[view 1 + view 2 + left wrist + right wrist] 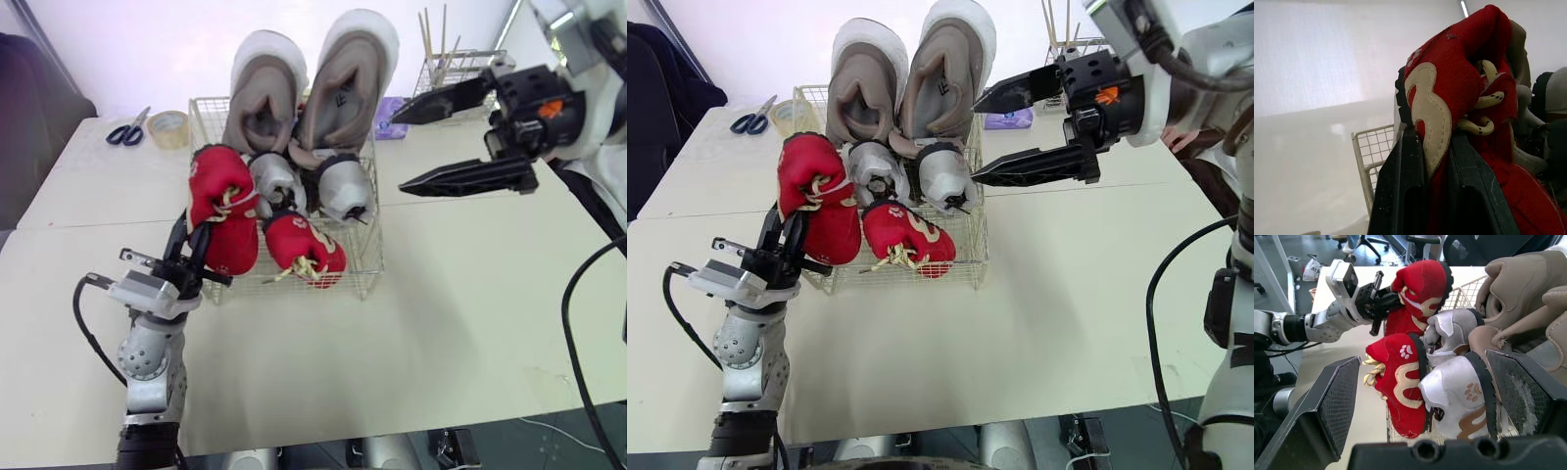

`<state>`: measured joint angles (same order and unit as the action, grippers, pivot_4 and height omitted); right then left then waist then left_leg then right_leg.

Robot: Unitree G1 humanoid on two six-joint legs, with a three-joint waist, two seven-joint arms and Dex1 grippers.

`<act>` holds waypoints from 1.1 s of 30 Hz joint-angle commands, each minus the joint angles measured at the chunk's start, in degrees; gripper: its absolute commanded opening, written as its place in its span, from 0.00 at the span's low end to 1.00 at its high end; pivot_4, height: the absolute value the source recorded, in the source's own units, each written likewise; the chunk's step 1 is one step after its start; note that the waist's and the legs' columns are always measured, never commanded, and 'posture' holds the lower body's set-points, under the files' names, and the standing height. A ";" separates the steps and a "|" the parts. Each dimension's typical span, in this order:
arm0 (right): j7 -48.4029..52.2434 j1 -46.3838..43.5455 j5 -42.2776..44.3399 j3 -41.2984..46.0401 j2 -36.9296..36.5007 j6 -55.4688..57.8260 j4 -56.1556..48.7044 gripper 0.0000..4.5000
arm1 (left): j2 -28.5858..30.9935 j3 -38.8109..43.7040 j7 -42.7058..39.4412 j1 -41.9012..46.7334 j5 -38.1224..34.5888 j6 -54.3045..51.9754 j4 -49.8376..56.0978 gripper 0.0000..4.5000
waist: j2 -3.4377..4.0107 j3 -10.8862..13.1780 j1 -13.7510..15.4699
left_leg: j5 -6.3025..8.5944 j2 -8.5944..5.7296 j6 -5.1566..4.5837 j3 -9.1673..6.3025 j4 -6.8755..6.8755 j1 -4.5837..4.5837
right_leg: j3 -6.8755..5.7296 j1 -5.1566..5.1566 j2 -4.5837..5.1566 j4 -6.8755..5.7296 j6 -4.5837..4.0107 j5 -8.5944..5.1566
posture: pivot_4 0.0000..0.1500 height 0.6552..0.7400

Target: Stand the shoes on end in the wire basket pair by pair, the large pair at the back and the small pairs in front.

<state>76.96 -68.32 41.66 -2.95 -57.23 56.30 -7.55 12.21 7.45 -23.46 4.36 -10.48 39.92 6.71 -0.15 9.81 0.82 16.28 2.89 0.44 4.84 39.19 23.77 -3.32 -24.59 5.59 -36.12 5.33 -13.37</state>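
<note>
1. Red shoe (223, 206), at seven o'clock in the wire basket (367, 257), is clamped upright by the left jaws, presumably to stand it on end.
2. Second red shoe (306, 250) leans at six; silver pair (343, 188) centre, large pair (348, 88) at twelve.
3. Right jaws gape empty at three o'clock, probably standing by.

The left arm (147, 357) is a silver-grey metal forearm with a rounded joint housing, a pale flat wrist bracket (147, 290) and a thin black cable (82, 323). The left gripper (191, 240) has two slim black fingers. The right gripper (400, 152) has long tapered black fingers with mesh-textured pads (1339, 401). Its black housing carries an orange mark (551, 108). The right arm (602, 117) is white-shelled, with a thicker black cable (566, 304).
</note>
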 commanded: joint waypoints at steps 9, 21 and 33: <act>0.35 -2.18 0.29 1.73 1.21 -1.76 1.17 1.00 | 0.86 -1.44 1.22 -2.29 3.80 2.01 2.27 0.00 | -0.01 0.01 -0.09 | 0.00 -0.02 0.00 0.00 0.03 0.06 | 0.00 0.00 0.04 0.04 0.00 0.00 | 1.00 1.00; 0.19 -2.10 0.24 1.81 1.33 -1.73 1.08 1.00 | 0.49 -1.84 3.22 -3.86 0.83 4.26 -5.46 0.00 | 0.06 -0.03 -0.18 | 0.02 0.00 -0.03 0.02 0.01 0.00 | 0.00 0.00 0.04 0.03 0.00 0.00 | 1.00 1.00; 0.05 -1.14 0.46 2.10 1.97 -2.26 1.16 1.00 | 4.60 -2.21 -0.47 -8.98 -5.89 -5.95 2.88 0.99 | 0.10 -0.05 -0.15 | 0.03 0.01 -0.03 -0.04 0.00 0.02 | 0.00 -0.01 0.05 0.05 -0.16 -0.09 | 1.00 1.00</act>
<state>76.97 -68.45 41.76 -2.95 -55.15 55.00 -5.92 16.27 5.18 -23.82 -4.17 -15.71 35.24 6.70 -0.04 9.77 0.66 16.32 2.90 0.40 4.79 39.18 23.81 -3.32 -24.61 5.63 -36.06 5.18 -13.46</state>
